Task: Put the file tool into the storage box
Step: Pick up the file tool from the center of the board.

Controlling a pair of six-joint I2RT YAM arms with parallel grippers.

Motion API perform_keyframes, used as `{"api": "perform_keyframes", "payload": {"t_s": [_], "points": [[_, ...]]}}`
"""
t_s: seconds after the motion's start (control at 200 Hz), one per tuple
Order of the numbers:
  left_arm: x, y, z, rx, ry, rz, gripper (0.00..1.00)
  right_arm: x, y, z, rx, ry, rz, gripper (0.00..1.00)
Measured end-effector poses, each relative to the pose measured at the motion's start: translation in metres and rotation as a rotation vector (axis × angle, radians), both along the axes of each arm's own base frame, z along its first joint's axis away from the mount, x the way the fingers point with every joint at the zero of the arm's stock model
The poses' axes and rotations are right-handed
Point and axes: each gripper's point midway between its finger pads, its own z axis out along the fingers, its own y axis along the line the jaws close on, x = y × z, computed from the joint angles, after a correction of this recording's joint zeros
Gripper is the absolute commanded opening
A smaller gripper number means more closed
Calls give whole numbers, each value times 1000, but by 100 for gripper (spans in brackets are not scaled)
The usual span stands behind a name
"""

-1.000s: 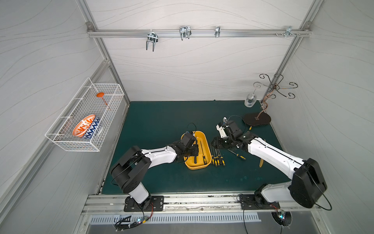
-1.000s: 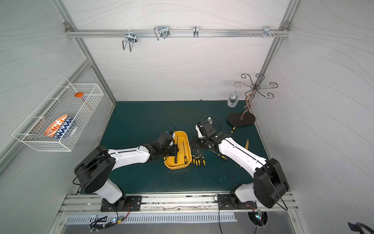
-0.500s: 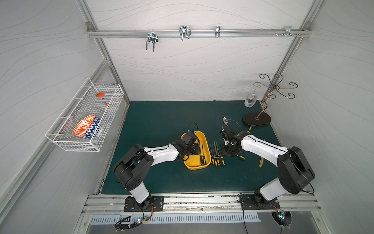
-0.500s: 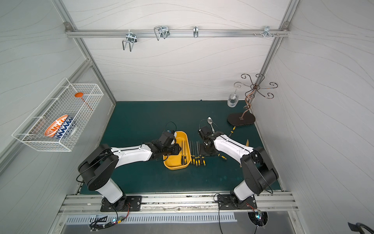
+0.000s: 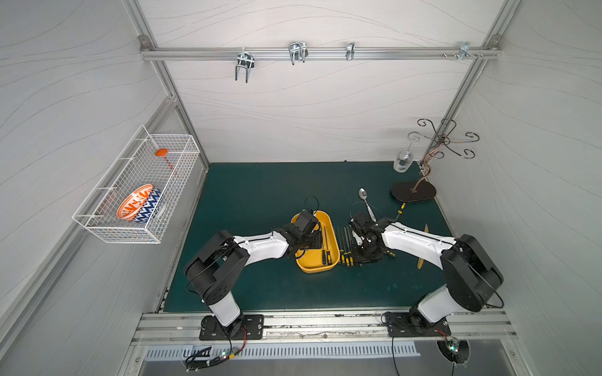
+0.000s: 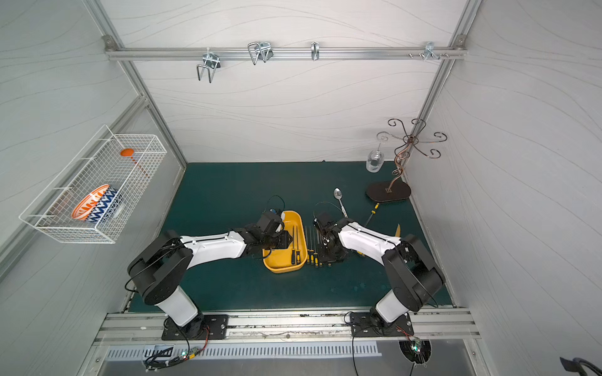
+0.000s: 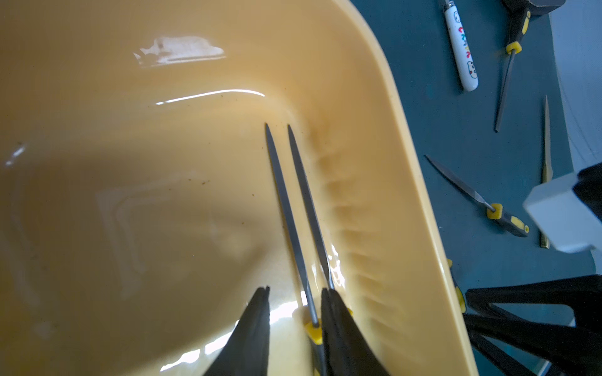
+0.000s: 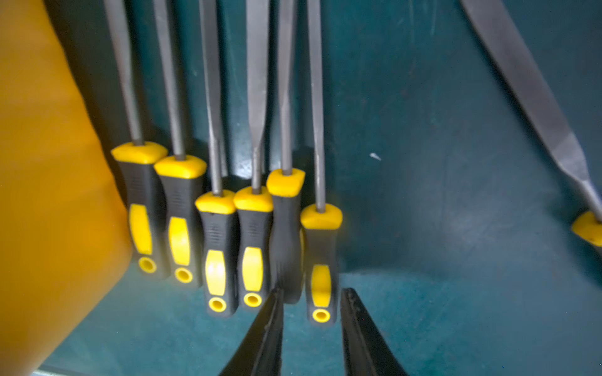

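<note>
In both top views the yellow box (image 5: pixel 332 260) sits mid-bench (image 5: pixel 260 195). The left tool (image 5: pixel 312 242) is low inside it, next to two files (image 5: pixel 325 244) that lie along the wall nearer the right arm. The right tool (image 5: pixel 368 254) is down at the handle end of the row of files (image 5: pixel 345 241), which lies just beside the box. From up here the arms cover both tools, so neither opening can be read.

In the left wrist view the left tool (image 7: pixel 295 289) is a narrow way apart and holds nothing. One boxed file's yellow collar (image 7: pixel 312 328) lies between the fingers (image 7: pixel 257 325), and the second file runs under the other finger. I judge that if the tool rises crooked it could hook a file and drag it up the wall. Both handles are cut off by the picture's edge.

In the right wrist view the right tool (image 8: pixel 312 289) stands narrow, one finger on each side of the end file's handle (image 8: pixel 321 270). I cannot tell whether the fingers are pressing on it. The neighbouring file (image 8: pixel 286 228) is rolled on its side against that handle, and one finger overlaps it. A squeeze here might catch both or scatter the row. Held only at its butt, the file could also droop and strike the box's rim. The blade tips are out of frame and the picture is slightly blurred.
</note>
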Motion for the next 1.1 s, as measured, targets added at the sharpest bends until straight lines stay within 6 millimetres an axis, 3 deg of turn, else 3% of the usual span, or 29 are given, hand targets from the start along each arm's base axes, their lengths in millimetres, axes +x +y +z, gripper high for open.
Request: {"api": "perform_keyframes", "payload": {"t_s": [0.47, 0.79, 1.1], "points": [[0, 0, 0, 3, 2, -2, 33, -2, -4, 1, -4, -11, 7, 35], [-2, -1, -4, 3, 18, -11, 34, 0, -10, 17, 27, -49, -18, 35], [-2, -2, -4, 2, 19, -12, 35, 7, -14, -1, 29, 10, -68, 33]]}}
